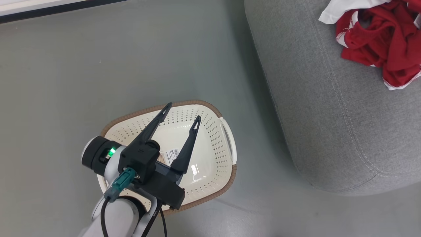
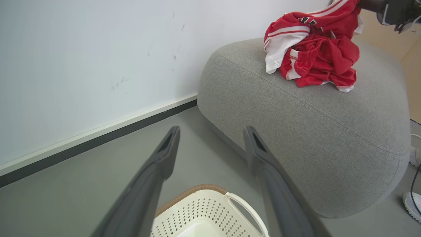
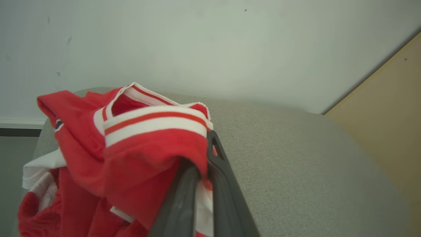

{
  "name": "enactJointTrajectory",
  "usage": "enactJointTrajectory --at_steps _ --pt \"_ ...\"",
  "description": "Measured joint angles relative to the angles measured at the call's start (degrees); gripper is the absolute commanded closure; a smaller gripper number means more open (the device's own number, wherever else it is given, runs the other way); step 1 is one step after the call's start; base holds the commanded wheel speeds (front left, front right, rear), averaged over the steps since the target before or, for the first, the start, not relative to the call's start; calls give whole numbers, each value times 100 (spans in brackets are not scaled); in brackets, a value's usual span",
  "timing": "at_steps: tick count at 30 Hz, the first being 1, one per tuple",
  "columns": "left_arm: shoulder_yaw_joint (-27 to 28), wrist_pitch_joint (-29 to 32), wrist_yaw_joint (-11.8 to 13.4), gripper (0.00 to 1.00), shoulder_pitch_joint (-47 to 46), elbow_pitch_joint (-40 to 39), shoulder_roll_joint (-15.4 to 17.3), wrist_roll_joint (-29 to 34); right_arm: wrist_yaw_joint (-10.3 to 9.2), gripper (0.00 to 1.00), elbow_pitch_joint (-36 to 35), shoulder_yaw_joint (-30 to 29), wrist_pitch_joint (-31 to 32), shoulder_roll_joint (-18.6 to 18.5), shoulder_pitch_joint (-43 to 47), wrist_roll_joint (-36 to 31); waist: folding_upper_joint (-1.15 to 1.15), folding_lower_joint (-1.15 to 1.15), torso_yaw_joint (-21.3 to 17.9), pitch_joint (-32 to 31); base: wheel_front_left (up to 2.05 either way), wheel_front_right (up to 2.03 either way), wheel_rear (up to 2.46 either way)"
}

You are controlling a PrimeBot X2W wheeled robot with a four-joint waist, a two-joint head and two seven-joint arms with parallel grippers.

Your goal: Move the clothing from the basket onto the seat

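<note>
Grey floor (image 1: 65,65) ran under everything, and the seat (image 1: 329,115) took the right side of the head view, its rounded corner near the basket (image 1: 215,148) but not touching it. The basket sat on the floor beside the seat, with a printed label (image 1: 171,155) on its bottom (partly hidden by the arm). The clothing (image 1: 381,42) lay heaped on top of the seat, red pieces with white trim plus a white piece at the pile's left edge, well apart from the basket. Left gripper (image 1: 183,111) hung over the basket with its fingers spread wide. Right gripper (image 3: 207,154) was at the pile on the seat, fingers pressed together, pinching a red fold with a white band
</note>
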Motion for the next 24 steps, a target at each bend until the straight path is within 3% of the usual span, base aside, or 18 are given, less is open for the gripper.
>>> enactJointTrajectory --at_steps 10,13,14,17,24 --pt "82 -4 26 0 -14 -5 48 1 15 100 189 -91 -58 269 263 137 0 0 -46 -6 0 0 0" --pt "113 -22 29 0 -14 -2 56 1 35 60 185 -84 -101 326 321 137 0 -1 -100 -42 0 0 0" --pt "119 -59 30 0 -14 0 56 0 55 54 185 -66 -101 342 338 135 0 -1 -121 -57 0 0 0" --pt "122 -60 31 0 -13 26 53 0 60 0 171 -25 -103 365 345 111 0 0 -162 -95 0 0 0" --pt "148 -157 75 0 7 183 36 -19 155 0 111 69 -109 491 576 43 0 0 -302 -301 0 0 0"
